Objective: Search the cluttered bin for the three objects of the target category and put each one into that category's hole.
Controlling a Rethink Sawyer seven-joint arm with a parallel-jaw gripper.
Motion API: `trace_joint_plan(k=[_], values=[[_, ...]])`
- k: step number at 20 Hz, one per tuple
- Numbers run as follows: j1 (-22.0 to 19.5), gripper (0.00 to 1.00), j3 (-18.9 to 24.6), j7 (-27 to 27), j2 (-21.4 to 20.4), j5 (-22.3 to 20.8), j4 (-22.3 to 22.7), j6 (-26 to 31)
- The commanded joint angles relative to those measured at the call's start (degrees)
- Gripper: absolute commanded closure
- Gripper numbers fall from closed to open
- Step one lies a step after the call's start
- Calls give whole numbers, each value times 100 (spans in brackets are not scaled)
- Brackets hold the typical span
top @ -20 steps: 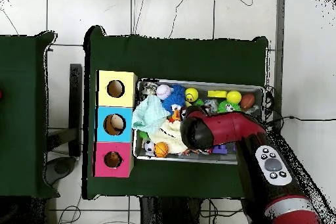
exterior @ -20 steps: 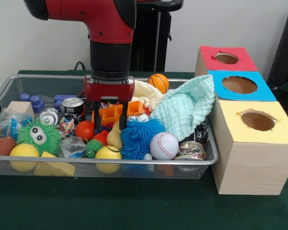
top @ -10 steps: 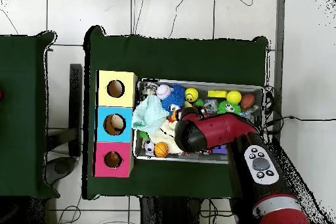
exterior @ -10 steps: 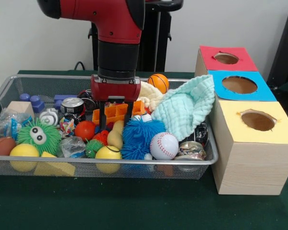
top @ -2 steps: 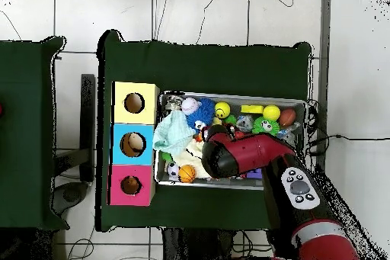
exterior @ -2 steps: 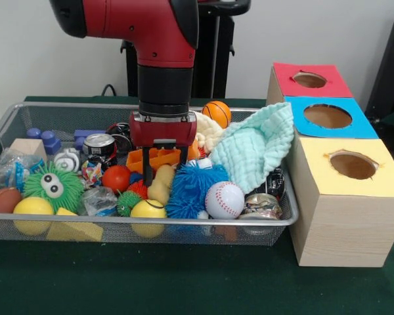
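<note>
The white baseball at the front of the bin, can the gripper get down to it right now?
Probably yes. The baseball lies on top of the clutter, uncovered, just beside the gripper, with only the blue spiky ball between them.

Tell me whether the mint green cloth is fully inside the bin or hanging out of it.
Partly out. The mint green cloth drapes from the wire bin up against the blue-topped box, its upper corner above the bin's rim.

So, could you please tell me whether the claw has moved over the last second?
Yes: in the front view the claw has shifted right, toward the mint cloth.
</note>
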Motion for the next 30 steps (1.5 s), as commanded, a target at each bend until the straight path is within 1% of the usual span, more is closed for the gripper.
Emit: trace_joint_plan(k=[1, 4, 8, 9, 13, 15, 18, 23, 24, 27, 30], values=[[-77, 0, 192, 586, 603, -98, 203, -631], [-44, 0, 140, 560, 695, -139, 177, -739], [48, 0, -22, 593, 734, -27, 150, -688], [72, 100, -75, 609, 748, 17, 144, -658], [303, 100, -326, 637, 771, 40, 11, -578], [349, 100, -360, 584, 750, 69, -36, -403], [356, 100, -369, 501, 731, 103, -51, -281], [299, 100, -304, 445, 722, 159, -29, -232], [324, 100, -296, 413, 618, 158, -24, -203], [362, 100, -205, 216, 87, 275, 64, 249], [289, 100, 54, -157, -529, 464, 153, 862]])
